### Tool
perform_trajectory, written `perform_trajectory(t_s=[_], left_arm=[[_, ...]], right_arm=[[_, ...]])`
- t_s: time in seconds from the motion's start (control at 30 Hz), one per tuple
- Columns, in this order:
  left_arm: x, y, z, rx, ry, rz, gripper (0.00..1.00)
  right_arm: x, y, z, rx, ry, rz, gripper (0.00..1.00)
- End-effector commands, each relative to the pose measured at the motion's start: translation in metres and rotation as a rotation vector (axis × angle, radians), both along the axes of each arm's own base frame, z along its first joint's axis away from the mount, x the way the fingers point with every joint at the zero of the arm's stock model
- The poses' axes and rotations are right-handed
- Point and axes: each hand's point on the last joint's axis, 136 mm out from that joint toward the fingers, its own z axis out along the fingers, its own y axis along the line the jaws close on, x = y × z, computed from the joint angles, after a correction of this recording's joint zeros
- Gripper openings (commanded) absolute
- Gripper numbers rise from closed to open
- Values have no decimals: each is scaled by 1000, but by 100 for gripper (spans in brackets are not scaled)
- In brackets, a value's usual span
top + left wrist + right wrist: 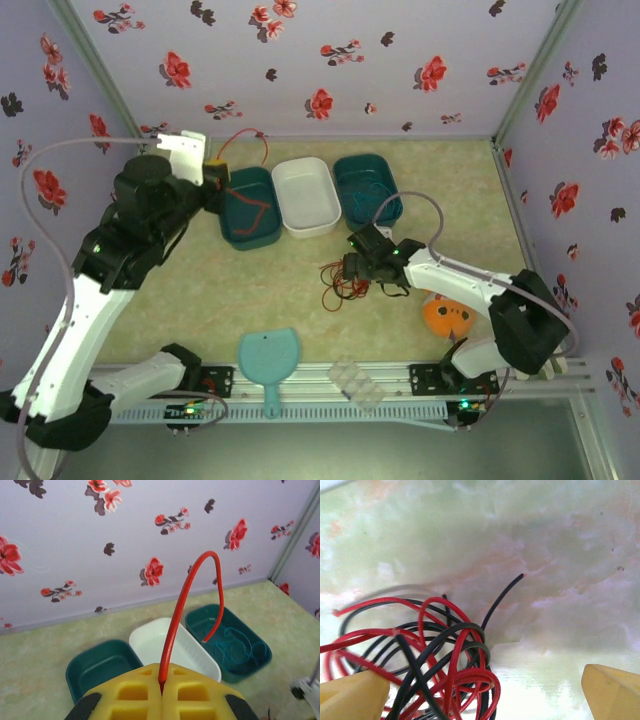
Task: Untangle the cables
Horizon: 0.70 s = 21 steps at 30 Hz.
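left gripper [162, 692] clamped tight on a red wire [172, 630], which arches up in front of the white tray [192, 655]. right gripper [485, 700] spread wide, gripping nothing, over a red-and-black tangle [445, 650] on the table [560, 555], nearer than the white tray. blue wire [235, 650] lies in the teal tray [252, 670] just right of the white tray.

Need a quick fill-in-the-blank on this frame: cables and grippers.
The left gripper is shut on a ___ cable.
The right gripper is open above a tangle of red and ___ cables.
The blue-teal cable lies in a teal bin beside the ___ bin.
Missing: red; black; white.
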Motion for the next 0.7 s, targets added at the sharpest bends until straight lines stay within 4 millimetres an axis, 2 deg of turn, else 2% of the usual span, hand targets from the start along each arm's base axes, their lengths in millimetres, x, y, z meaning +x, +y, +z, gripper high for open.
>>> perform_trajectory(t_s=[0.0, 0.2, 0.3, 0.47, 0.67], left_arm=[[32, -14, 30, -83, -86, -32, 0], [82, -35, 31, -125, -108, -87, 0], [107, -46, 25, -138, -110, -109, 0], [145, -64, -4, -136, -41, -136, 0], [174, -87, -49, -185, 79, -170, 0]], right_arm=[[4, -5, 23, -13, -49, 4, 99], [6, -11, 50, 3, -118, -14, 99], [8, -12, 61, 14, -146, -23, 99], [11, -15, 73, 8, -175, -32, 99], [18, -26, 86, -46, -211, -69, 99]])
